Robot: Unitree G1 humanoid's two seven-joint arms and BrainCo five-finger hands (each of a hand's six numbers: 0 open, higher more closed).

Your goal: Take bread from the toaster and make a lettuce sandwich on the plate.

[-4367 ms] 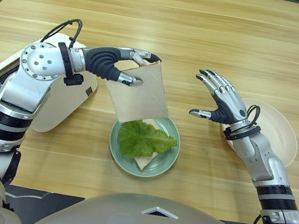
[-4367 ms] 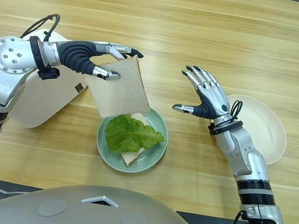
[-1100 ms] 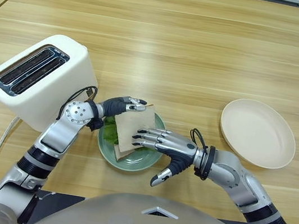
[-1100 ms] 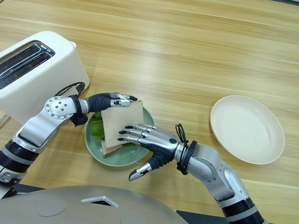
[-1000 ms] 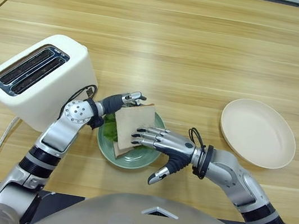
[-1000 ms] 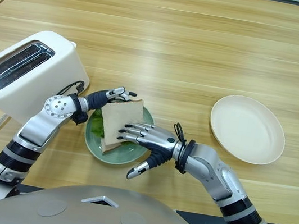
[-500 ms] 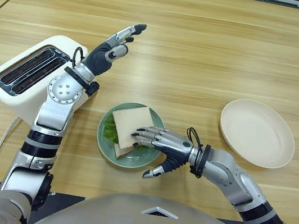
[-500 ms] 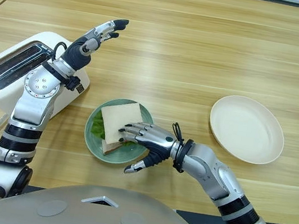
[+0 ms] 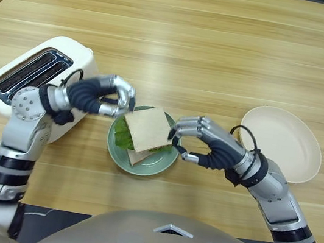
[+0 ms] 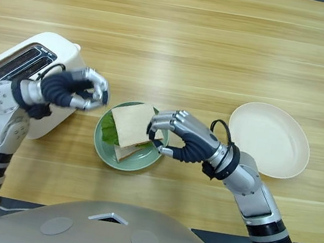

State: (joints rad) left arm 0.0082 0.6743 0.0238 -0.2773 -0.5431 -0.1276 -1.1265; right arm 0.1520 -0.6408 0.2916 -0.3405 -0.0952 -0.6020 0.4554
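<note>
While flanking the sandwich (image 9: 147,126) on the plate (image 9: 158,165), clenching fingers of left hand (image 9: 101,95) and right hand (image 9: 204,144) on nothing.

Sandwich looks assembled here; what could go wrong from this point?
1. The tan top bread slice lies askew over the green lettuce leaf, not lined up with the bottom slice; the right hand at its edge could push it off.
2. The curled left hand is close to the round green plate and could knock it.
</note>
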